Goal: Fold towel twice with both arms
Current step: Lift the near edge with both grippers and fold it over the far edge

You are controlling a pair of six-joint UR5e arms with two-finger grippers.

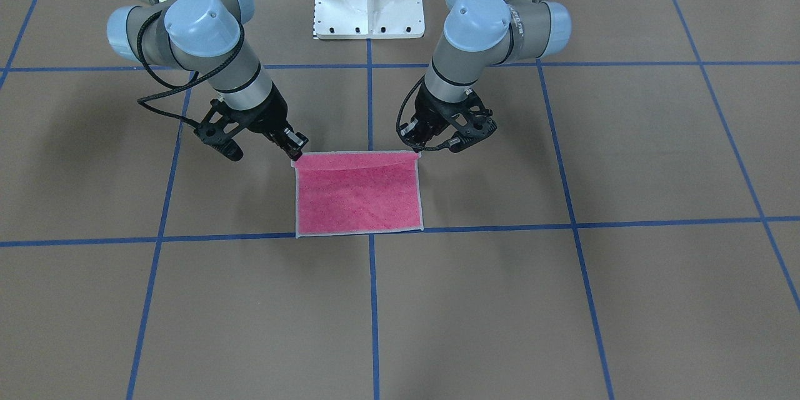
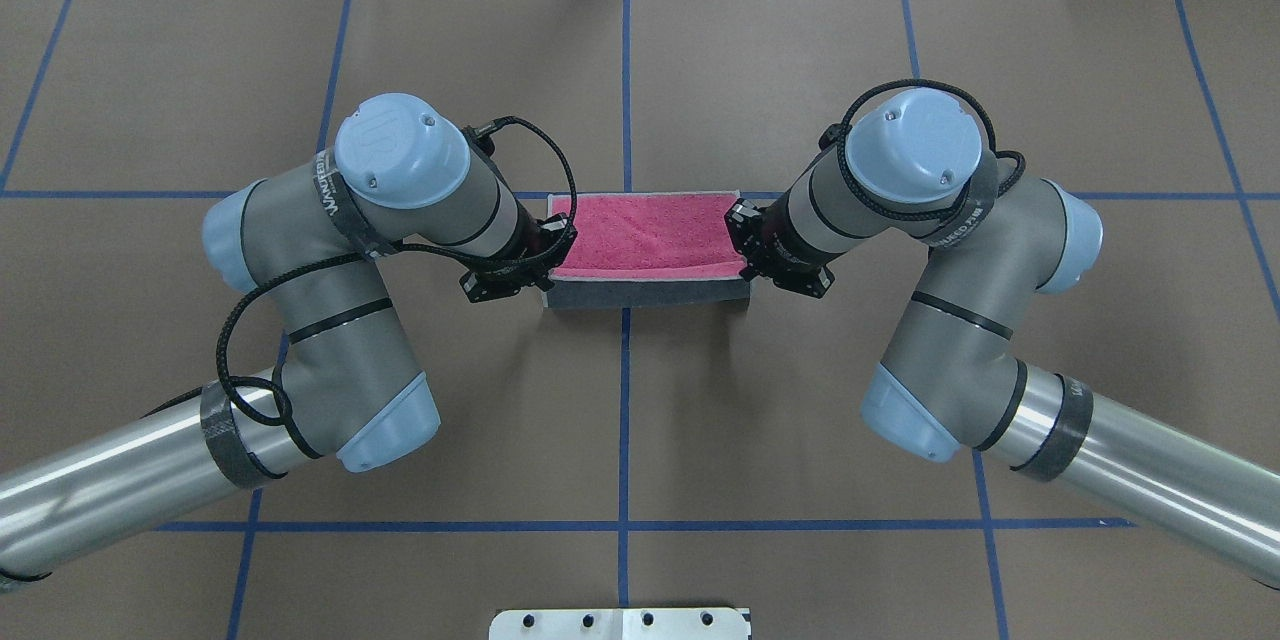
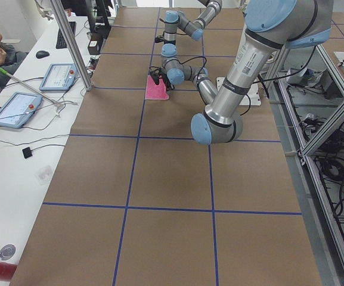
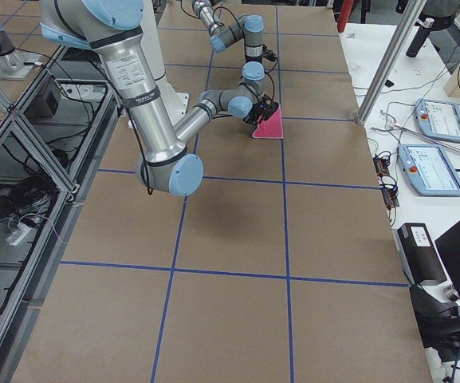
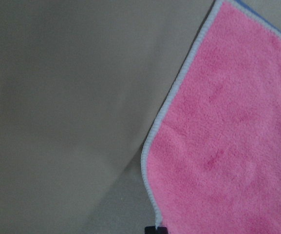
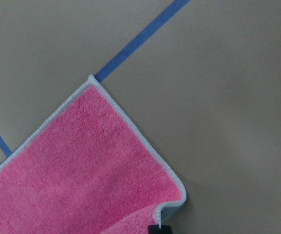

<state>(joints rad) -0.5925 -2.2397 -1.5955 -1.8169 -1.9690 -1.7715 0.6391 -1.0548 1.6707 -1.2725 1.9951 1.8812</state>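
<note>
Left pincer [image 1: 417,147], right pincer [image 1: 295,151] clamp towel [image 1: 357,197] corners; band lettering [image 2: 333,198] illegible.

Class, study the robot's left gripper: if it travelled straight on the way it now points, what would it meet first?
Probably the towel it already grips: the left gripper points down at the pink face, with the table close behind. Depth is unclear.

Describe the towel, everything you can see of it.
The towel is small terry cloth, pink on top, dark grey underneath, with a pale stitched border. The left end effector and right end effector pinch its two robot-side corners and hold that edge raised; the far edge rests on the table along a blue tape line.
</note>
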